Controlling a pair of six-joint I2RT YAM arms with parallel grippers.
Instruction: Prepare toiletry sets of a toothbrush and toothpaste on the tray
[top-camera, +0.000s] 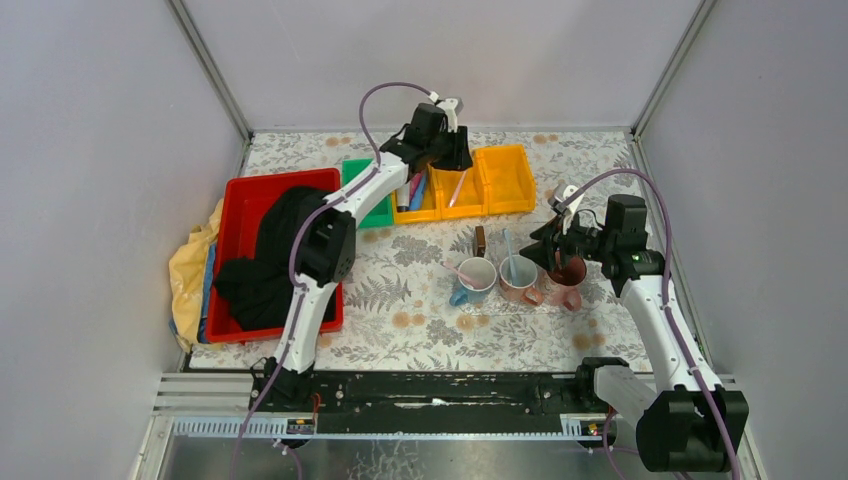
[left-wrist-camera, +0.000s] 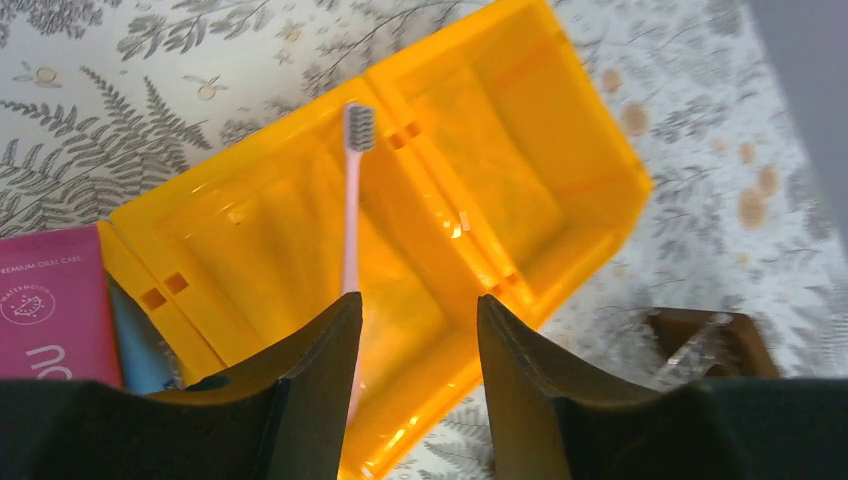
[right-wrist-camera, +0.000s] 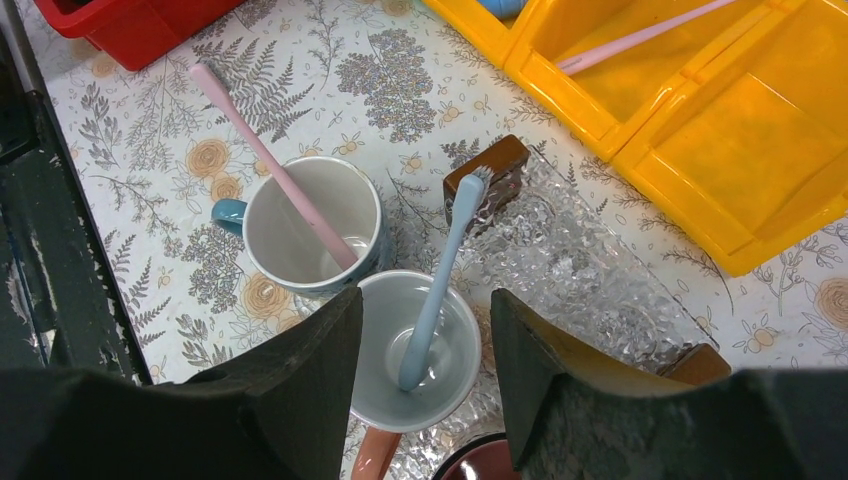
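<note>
My left gripper (left-wrist-camera: 415, 300) hovers open over a yellow bin (left-wrist-camera: 250, 240). In that bin lies a whitish-pink toothbrush (left-wrist-camera: 351, 210), its handle running down beside my left finger and not between the jaws. A magenta toothpaste tube (left-wrist-camera: 50, 300) and a blue one (left-wrist-camera: 140, 350) lie in the adjoining bin. My right gripper (right-wrist-camera: 425, 295) is open and empty above a white-lined mug (right-wrist-camera: 385, 340) that holds a light blue toothbrush (right-wrist-camera: 445, 270). This mug stands on the clear textured tray (right-wrist-camera: 580, 270). A pink toothbrush (right-wrist-camera: 270, 165) leans in a blue mug (right-wrist-camera: 255, 250) beside it.
A dark red mug (top-camera: 570, 272) stands under my right wrist. Brown blocks (right-wrist-camera: 500, 165) sit at the tray's ends. A red bin with black cloth (top-camera: 280, 250), a green bin (top-camera: 355, 170) and a yellow cloth (top-camera: 190, 265) are on the left. Walls enclose the table.
</note>
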